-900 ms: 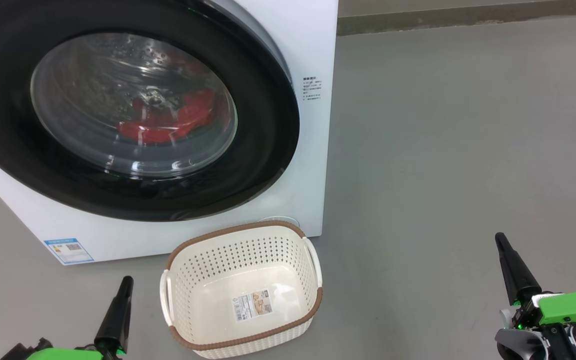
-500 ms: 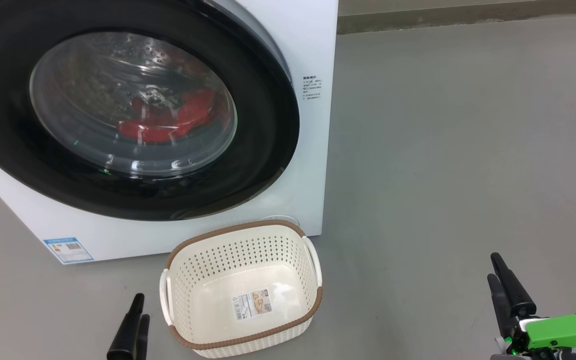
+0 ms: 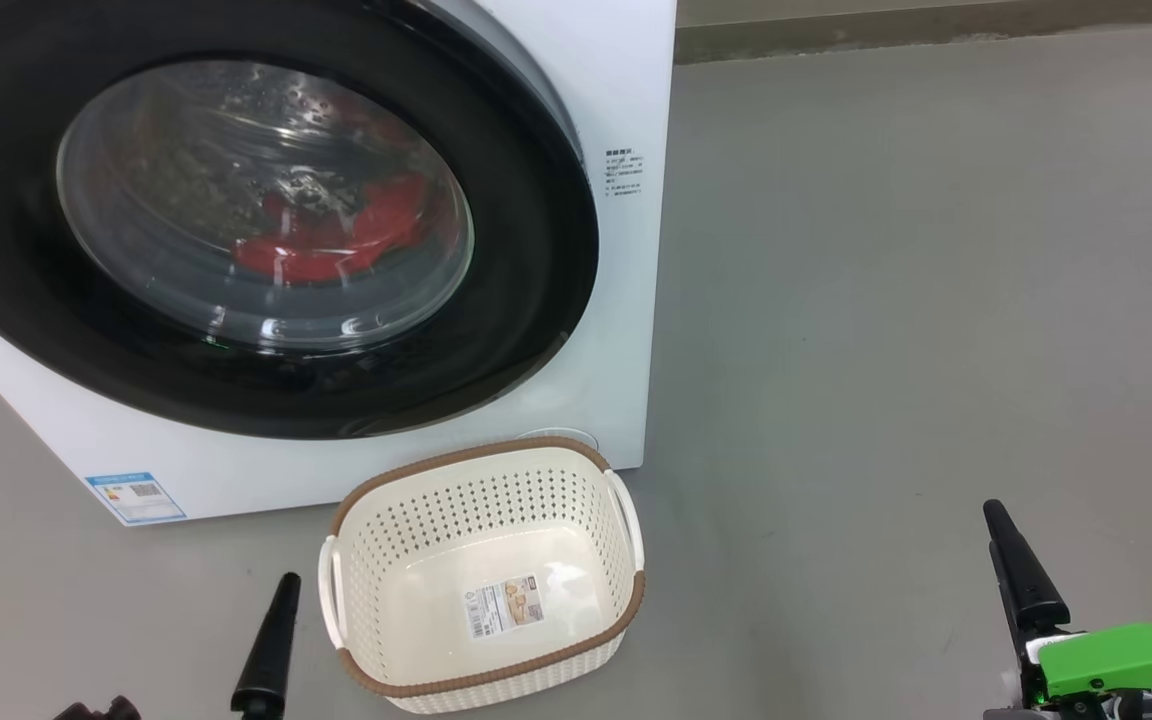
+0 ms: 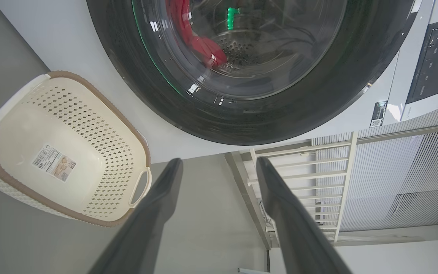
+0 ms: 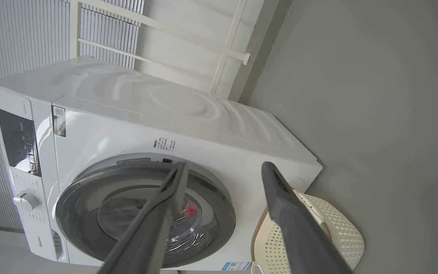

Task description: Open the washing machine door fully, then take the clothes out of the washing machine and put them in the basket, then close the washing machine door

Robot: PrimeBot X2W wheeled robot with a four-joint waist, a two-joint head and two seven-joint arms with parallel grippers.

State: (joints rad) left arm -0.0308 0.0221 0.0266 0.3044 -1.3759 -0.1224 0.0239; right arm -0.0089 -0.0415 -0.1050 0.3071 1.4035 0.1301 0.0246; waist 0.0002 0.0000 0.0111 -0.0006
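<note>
Left end effector (image 4: pixel 219 163) fully spread, empty, edged toward the basket (image 3: pixel 481 505) since a moment ago, right end effector (image 5: pixel 222 167) likewise spread and empty, basket just before the slightly open washing machine door (image 3: pixel 526 250), red clothes (image 3: pixel 336 240) behind its glass, open floor (image 3: pixel 886 300) rightward

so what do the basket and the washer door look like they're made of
Basket: likely moulded plastic, matte cream, punched holes, brown woven-look rim. Door: glossy black rim, probably plastic, around a clear bowl window, seemingly glass given its sharp reflections.
</note>
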